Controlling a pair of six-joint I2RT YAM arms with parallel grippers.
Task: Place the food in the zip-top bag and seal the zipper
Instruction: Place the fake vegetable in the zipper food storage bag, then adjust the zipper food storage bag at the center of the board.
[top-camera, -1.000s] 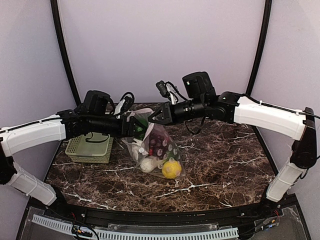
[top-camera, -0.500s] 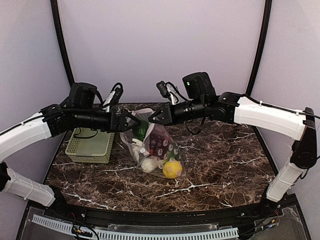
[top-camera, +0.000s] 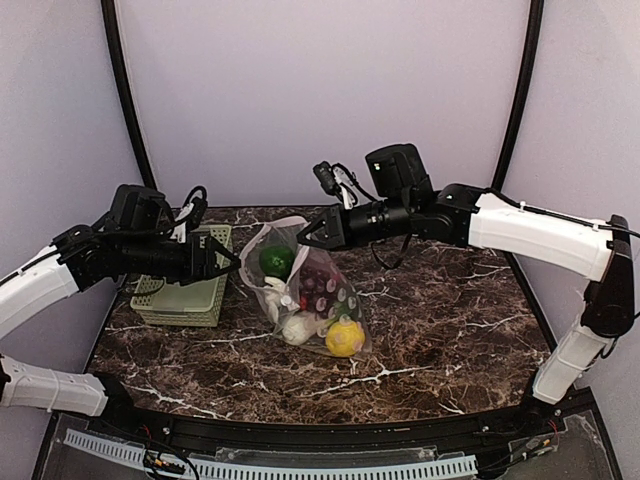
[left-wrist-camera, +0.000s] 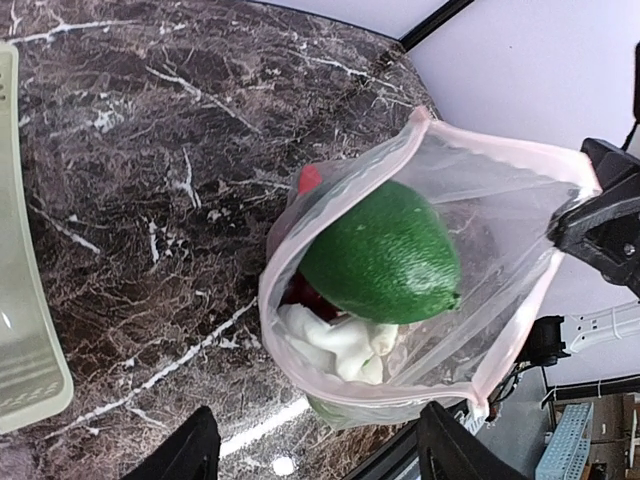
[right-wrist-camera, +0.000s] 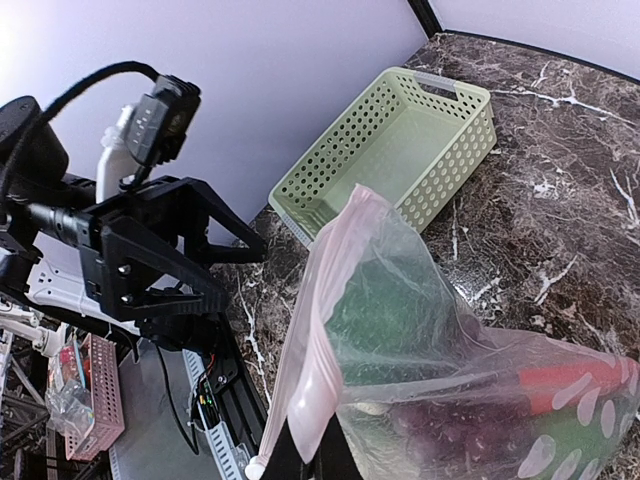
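Observation:
The zip-top bag (top-camera: 318, 300) hangs clear and dotted, its bottom on the marble, its mouth facing left. My right gripper (top-camera: 304, 238) is shut on the zipper (right-wrist-camera: 330, 300) at the mouth's upper edge; the pink strip is pinched between its fingertips (right-wrist-camera: 322, 462). Inside lie the food pieces: a green round one (left-wrist-camera: 385, 262) at the mouth, a white piece (left-wrist-camera: 340, 345), red ones (top-camera: 318, 285) and a yellow lemon (top-camera: 343, 338) at the bottom. My left gripper (top-camera: 230, 262) is open and empty, a short way left of the mouth, its fingers (left-wrist-camera: 195, 455) framing the bag.
A pale green mesh basket (top-camera: 185, 290) stands on the table's left side, beneath my left arm. The dark marble top (top-camera: 450, 320) stretches to the right of the bag. Curved black posts and grey walls close in the back.
My left gripper has pulled back leftward from the bag's mouth to above the basket. The green piece now lies in the mouth. The right gripper has held still.

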